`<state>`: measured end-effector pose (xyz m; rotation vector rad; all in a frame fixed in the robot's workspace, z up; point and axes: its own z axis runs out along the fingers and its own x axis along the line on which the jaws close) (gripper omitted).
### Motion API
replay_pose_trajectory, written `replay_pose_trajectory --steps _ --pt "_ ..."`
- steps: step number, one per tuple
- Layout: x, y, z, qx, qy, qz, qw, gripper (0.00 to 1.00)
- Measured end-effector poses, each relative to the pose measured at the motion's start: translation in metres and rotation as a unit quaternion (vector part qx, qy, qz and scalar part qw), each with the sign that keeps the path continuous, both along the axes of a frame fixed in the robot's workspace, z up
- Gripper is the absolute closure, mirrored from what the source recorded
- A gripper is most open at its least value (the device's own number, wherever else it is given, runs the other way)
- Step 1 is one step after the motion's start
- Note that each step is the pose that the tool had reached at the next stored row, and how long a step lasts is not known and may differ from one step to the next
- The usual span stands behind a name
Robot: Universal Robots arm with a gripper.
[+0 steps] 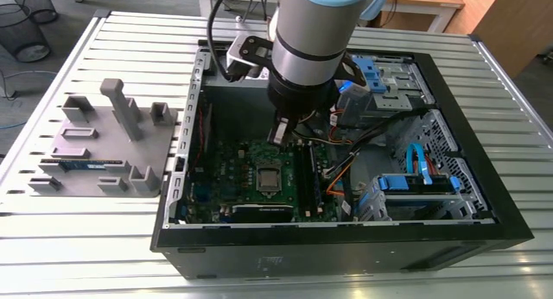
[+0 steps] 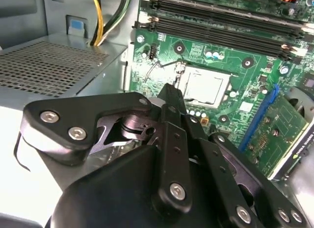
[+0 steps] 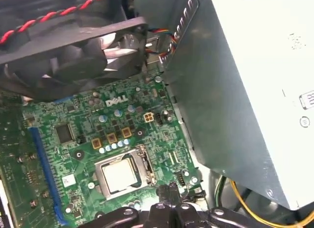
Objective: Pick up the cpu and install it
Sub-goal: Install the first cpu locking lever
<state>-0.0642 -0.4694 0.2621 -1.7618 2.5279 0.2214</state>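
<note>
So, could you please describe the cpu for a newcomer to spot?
Look inside the open black computer case, at the green motherboard. The cpu is the pale silvery square at mid-board, unlike the long black memory slots beside it.

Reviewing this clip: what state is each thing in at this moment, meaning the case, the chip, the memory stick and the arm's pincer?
Black computer case: lying on its side, side panel off, inside exposed.
Small square silver-topped cpu: lying flat in the socket of the green motherboard, top bare.
Long blue-green memory stick: standing on its long edge in two holders on the grey fixture plate.
Black pincer: inside the case, over the motherboard near the socket.
</note>
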Motion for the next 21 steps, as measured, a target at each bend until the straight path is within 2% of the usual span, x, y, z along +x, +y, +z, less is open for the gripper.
replay_pose_trajectory --steps 3,5,10,15,21 --pt "0.0000 0.0000 -0.0003 0.0026 -0.0047 0.002 0.99998 0.89" --pt "0.0001 0.0004 -0.0005 0.0032 -0.0064 0.003 0.99997 0.89" --pt "0.0002 0.0079 -0.0012 0.0032 -0.0078 0.004 0.99996 0.89" --pt "0.0016 0.0107 -0.0033 0.0032 -0.0089 0.005 0.99994 0.89" --pt "0.0056 0.0166 -0.0053 0.0032 -0.0098 0.005 0.99993 0.89"
